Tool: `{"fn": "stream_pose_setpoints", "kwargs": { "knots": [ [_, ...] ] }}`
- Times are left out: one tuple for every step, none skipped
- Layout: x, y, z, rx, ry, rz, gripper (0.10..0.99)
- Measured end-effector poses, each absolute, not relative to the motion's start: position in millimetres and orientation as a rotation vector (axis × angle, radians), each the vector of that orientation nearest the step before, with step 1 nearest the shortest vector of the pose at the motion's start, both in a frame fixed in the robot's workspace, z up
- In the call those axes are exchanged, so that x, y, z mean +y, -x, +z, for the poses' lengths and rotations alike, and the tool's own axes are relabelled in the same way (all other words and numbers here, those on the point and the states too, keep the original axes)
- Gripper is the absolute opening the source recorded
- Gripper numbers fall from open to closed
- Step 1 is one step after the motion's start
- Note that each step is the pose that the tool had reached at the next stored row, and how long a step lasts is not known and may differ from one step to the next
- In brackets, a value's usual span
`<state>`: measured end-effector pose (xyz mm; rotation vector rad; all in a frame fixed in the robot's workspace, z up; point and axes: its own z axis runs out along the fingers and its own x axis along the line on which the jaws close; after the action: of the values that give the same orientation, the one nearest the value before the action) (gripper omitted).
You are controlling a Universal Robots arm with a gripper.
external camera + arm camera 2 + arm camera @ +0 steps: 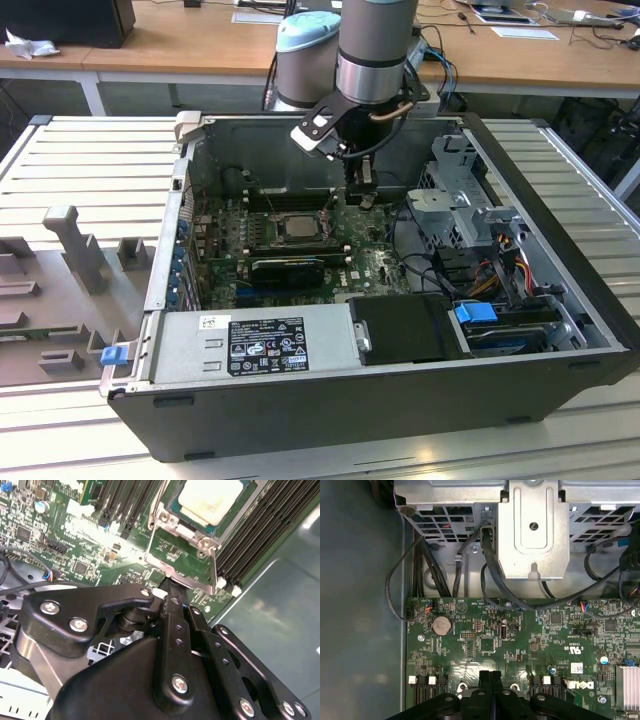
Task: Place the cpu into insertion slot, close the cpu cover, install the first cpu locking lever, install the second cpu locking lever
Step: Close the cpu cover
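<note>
**Inspector:** Start with the largest item, and give the risks first.

**Technician:** The computer case [400, 410] lies open on its side, a box of dark painted sheet metal. The arm reaches down between its walls. I judge that any sideways drift would bring the wrist close to the back wall.

**Inspector:** The board?

**Technician:** The motherboard [520, 645] is glossy green laminate, densely studded with small parts. The long black memory slots [260, 525] run close beside the socket. If the tips skid, they would land on these.

**Inspector:** The socket area?

**Technician:** The insertion slot [268, 230] sits mid-board, square, with a dark metal rim. The cpu cover [195, 581] is a thin, bright stamped-steel frame. It stands swung away beside the socket, not over the chip, and green board shows through its window. The edge is narrow and smooth, so the contact could slip, and the plate could then drop hard.

**Inspector:** The chip?

**Technician:** The cpu [210, 497] is already in the slot, a flat square with a matte pale-beige metal top. I cannot tell whether it sits fully level. If it is tilted, pressure from the cover would load the contacts unevenly.

**Inspector:** The tool?

**Technician:** The gripper [172, 592] is at the cover's free edge. Its fingers [484, 680] are slim black bars pressed together, with no gap showing. I cannot tell whether a lip of the plate is caught between them.
</note>
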<state>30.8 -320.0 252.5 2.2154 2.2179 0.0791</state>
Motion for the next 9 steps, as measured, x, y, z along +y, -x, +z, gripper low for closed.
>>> {"fn": "stream_pose_setpoints", "kwargs": {
  "knots": [
    [-319.9, -26.9, 252.4, 2.218, -2.215, 0.079, 0.106],
    [-319.9, -23.4, 252.3, 2.218, -2.216, 0.079, 0.106],
    [-320.0, -17.7, 252.2, 2.218, -2.215, 0.079, 0.106],
    [-320.0, -13.5, 252.0, 2.218, -2.216, 0.079, 0.106],
    [-320.0, -8.8, 251.8, 2.218, -2.215, 0.079, 0.106],
    [-320.0, -3.0, 251.5, 2.218, -2.216, 0.079, 0.106],
    [-320.0, 1.7, 251.1, 2.218, -2.215, 0.079, 0.106],
    [-319.9, 6.8, 250.1, 2.218, -2.216, 0.079, 0.106],
    [-320.0, 10.5, 248.5, 2.218, -2.215, 0.079, 0.106]
  ]
}}
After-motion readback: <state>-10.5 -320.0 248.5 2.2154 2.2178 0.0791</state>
